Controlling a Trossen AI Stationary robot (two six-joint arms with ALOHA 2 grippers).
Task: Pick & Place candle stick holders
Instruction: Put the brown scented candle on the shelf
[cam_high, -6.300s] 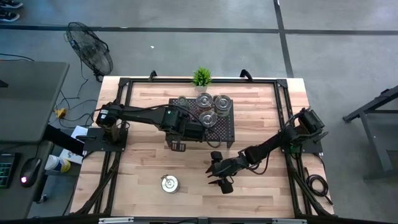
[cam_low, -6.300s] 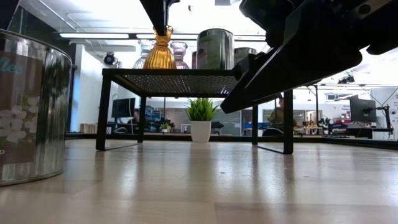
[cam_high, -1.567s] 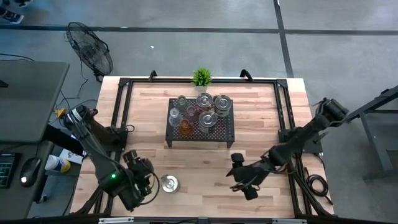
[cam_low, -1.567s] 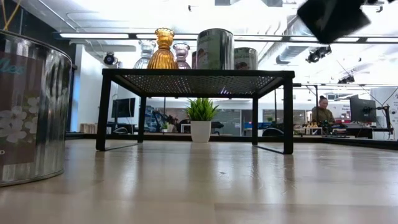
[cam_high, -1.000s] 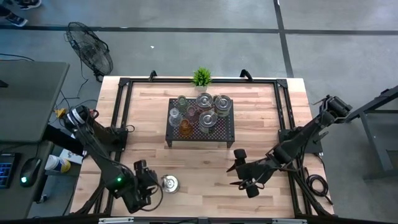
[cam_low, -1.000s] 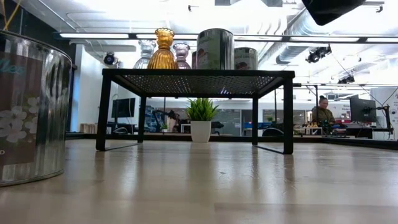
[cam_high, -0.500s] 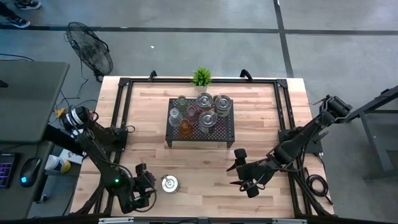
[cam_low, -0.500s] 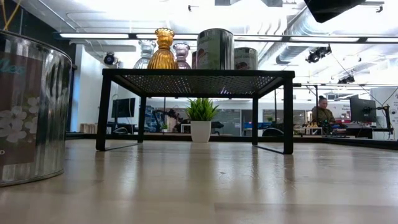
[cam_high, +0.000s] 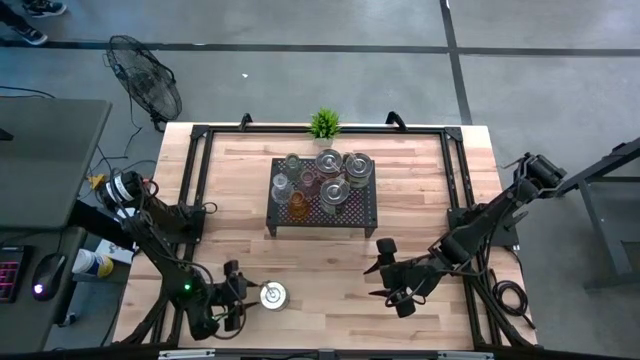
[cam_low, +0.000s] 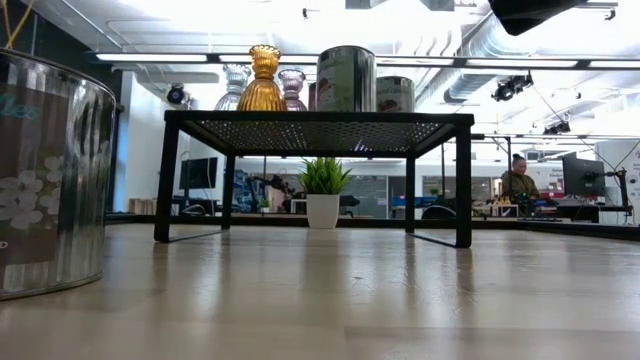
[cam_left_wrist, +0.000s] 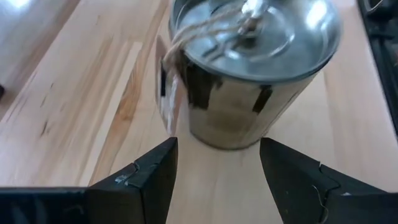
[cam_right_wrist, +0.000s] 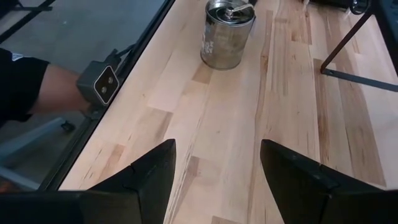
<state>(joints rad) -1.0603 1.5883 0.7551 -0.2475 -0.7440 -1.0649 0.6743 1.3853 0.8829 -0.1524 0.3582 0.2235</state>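
Just ahead of the left gripper (cam_left_wrist: 217, 171), whose fingers stand wide and empty, sits one silver holder (cam_left_wrist: 252, 68) alone on the table (cam_high: 420, 180); the other holders (cam_high: 320, 180) are on the rack (cam_high: 362, 215), so one seems left. Off to the side, the right gripper (cam_right_wrist: 217, 171) hangs open, empty

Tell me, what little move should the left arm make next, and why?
Probably ease the left pincer forward until its open fingers straddle the silver tin holder. The tin stands alone on the table just ahead of it, not yet between the fingers. The right pincer waits open.
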